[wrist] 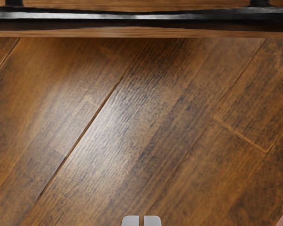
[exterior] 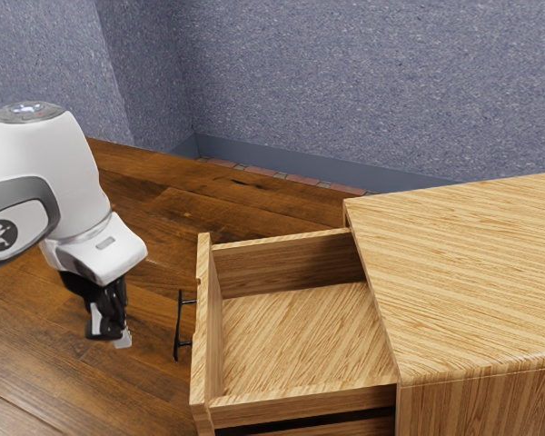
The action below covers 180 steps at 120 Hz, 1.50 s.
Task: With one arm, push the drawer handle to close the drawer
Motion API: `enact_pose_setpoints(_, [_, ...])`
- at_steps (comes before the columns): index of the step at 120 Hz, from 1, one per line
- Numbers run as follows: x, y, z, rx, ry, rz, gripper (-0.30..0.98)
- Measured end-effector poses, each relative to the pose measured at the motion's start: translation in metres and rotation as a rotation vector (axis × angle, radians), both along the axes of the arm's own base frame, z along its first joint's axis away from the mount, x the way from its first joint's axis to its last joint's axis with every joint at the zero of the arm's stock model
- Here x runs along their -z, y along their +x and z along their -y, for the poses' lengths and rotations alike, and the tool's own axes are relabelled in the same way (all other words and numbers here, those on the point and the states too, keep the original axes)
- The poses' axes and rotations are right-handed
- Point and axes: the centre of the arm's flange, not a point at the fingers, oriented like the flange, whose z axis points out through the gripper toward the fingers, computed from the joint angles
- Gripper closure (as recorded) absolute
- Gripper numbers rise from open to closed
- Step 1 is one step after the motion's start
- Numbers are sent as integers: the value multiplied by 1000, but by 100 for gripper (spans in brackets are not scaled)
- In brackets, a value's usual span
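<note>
The tool (exterior: 123,340) hangs over the wooden floor (exterior: 154,193), its two fingers brought almost together with only a thin slit between them, and it has hold of nothing. The handle (exterior: 177,325) is just ahead of the tool, near but apart from it: a slim dark bar on two short posts. Directly behind that bar, farther from the tool, stands the front panel (exterior: 201,363) of the drawer (exterior: 295,327), which is pulled well out of the cabinet (exterior: 472,272) beyond.

The handle looks rigid and should pass a push straight into the panel without giving. Its glossy, narrow surface may well be slippery, so a tip meeting it too high or too low could skid over or under. The drawer is a plain wooden box, probably of modest weight, that ought to slide with steady, moderate force; the friction of its runners cannot be judged.

No grasp seems called for. The nearly closed fingers make a blunt pusher, best set against the bar midway between its posts and driven squarely toward the cabinet. Contact near one end could skew the drawer and make it bind, and a sudden shove might slam it.
</note>
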Motion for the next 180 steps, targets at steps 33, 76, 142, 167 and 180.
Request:
enact_pose_setpoints(33, [-2, 27, 30, 21, -7, 17, 79])
enact_pose_setpoints(76, [2, 65, 58, 7, -52, 20, 79])
enact_pose_setpoints(142, [-3, 116, 113, 3, -128, 42, 79])
enact_pose_setpoints(167, [-1, 128, 135, 15, -150, 43, 79])
enact_pose_setpoints(180, [-1, 133, 146, 21, -163, 45, 78])
